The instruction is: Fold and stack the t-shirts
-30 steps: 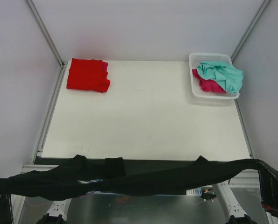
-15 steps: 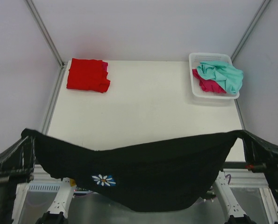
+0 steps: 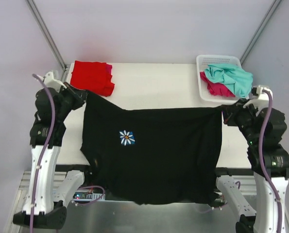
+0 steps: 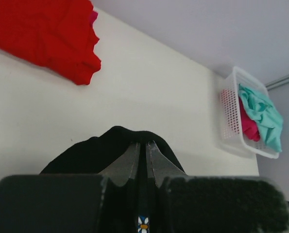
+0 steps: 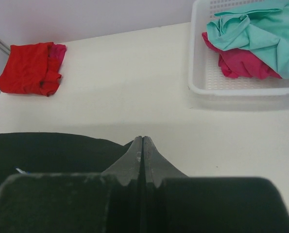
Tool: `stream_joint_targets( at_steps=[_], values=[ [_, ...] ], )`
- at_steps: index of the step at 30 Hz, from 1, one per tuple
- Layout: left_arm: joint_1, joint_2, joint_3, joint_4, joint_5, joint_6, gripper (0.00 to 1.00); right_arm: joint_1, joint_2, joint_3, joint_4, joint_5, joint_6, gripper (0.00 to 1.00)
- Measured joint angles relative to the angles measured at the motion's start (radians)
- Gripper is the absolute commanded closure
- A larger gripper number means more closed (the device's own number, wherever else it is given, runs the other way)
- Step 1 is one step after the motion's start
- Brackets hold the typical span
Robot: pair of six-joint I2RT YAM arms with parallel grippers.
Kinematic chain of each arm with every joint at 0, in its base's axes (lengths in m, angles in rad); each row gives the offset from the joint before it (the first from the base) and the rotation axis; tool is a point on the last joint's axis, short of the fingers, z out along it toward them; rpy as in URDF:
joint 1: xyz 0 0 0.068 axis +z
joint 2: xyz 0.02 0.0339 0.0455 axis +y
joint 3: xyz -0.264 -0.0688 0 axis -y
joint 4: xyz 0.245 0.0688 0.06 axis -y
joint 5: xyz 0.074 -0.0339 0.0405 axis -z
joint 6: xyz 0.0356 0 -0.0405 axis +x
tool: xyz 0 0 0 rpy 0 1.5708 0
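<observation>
1. Done so far, as I judge it: a folded red t-shirt [image 3: 91, 77] lies at 10 o'clock on the table [image 3: 154, 82]. A pink layer [image 3: 109, 69] peeks from under its far right corner, perhaps a second folded shirt
2. In hand: the black t-shirt [image 3: 154, 155] is stretched wide between the arms, from the table's centre down to 6 o'clock. Its daisy print [image 3: 127, 138] faces up and its lower hem hangs past the near edge
3. The left gripper [image 3: 81, 97], at 9 o'clock, has its jaws clenched on one top corner of the black cloth. The right gripper [image 3: 225, 115], at 3 o'clock, is pinched on the other corner
4. Whether the cloth rests on the table or hangs just above it, I cannot tell
5. Left to do: lay this shirt flat, fold it and stack it
6. Untouched: the basket [image 3: 202, 60] at 2 o'clock holds a crumpled teal-mint t-shirt [image 3: 229, 77] over a magenta-pink t-shirt [image 3: 214, 88]. I would put the task at under halfway
</observation>
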Motion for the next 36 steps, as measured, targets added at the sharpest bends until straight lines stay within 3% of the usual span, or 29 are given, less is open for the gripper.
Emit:
stream_joint_targets(
  at_steps=[10,21,33,35,36],
  values=[
    [-0.001,0.307,-0.067,0.283,0.045,0.005,1.00,0.012,0.144,-0.043,0.185,0.003,0.001,0.99],
    [-0.025,0.445,0.026,0.358,0.046,0.029,1.00,0.184,0.296,-0.060,0.297,0.152,-0.018,0.99],
    [-0.035,0.722,0.370,0.369,0.076,0.052,1.00,0.213,0.615,0.149,0.313,0.254,-0.080,0.99],
    [-0.035,0.775,0.425,0.364,0.080,0.059,1.00,0.213,0.663,0.187,0.321,0.282,-0.093,0.87],
    [-0.035,0.795,0.447,0.360,0.081,0.066,1.00,0.212,0.678,0.195,0.326,0.293,-0.095,0.87]
  ],
)
